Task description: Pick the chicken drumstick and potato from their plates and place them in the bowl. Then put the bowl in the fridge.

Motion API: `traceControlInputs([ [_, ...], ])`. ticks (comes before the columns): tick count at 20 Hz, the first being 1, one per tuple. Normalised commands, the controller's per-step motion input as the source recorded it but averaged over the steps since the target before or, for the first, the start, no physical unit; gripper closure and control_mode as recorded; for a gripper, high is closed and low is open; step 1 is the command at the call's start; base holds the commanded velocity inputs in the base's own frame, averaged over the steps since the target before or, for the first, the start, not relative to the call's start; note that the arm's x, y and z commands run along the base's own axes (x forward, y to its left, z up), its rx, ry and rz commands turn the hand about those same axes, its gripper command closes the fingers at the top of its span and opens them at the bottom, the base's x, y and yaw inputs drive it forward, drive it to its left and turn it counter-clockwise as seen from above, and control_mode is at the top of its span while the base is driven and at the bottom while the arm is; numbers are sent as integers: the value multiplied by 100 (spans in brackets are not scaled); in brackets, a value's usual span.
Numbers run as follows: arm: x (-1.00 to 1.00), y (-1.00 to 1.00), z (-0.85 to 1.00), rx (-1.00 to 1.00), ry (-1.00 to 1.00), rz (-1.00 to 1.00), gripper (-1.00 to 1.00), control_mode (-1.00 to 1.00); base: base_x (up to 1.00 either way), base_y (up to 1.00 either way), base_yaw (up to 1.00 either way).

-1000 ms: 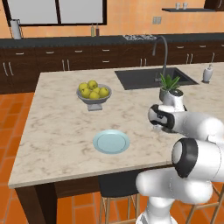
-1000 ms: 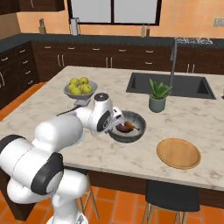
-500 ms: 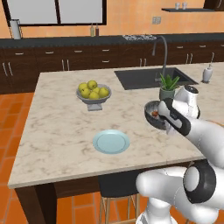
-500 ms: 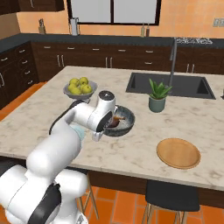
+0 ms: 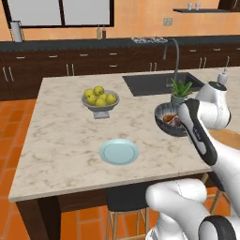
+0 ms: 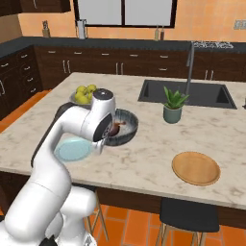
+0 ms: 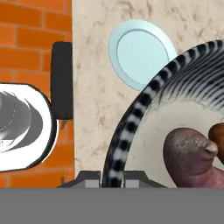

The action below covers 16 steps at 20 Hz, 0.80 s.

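Spillage is the main risk: the gripper (image 7: 113, 180) pinches the rim of the bowl (image 7: 131, 127) at one side only, so a tilt could roll out the potato (image 7: 189, 154) and chicken drumstick (image 7: 217, 136) lying inside, just past the fingers. The hand view shows that grip; the right base view adds the bare wooden plate (image 6: 196, 167), well apart.

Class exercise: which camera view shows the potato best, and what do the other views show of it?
The hand view: the potato fills the lower right as a wrinkled reddish-brown lump inside the bowl. The left base view shows only small dark contents in the bowl, half behind the arm. The right base view shows a small dark patch there.
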Motion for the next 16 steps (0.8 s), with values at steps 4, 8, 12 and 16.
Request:
traceControlInputs([
  [4,-95,8,42,0,-5,9,100,-100,0,0,0],
  [8,-66,19,32,0,-8,10,100,-100,0,0,0],
  [12,-7,9,8,0,0,2,100,100,-40,5,6],
  [16,0,0,0,0,0,0,100,100,-100,-45,-13],
])
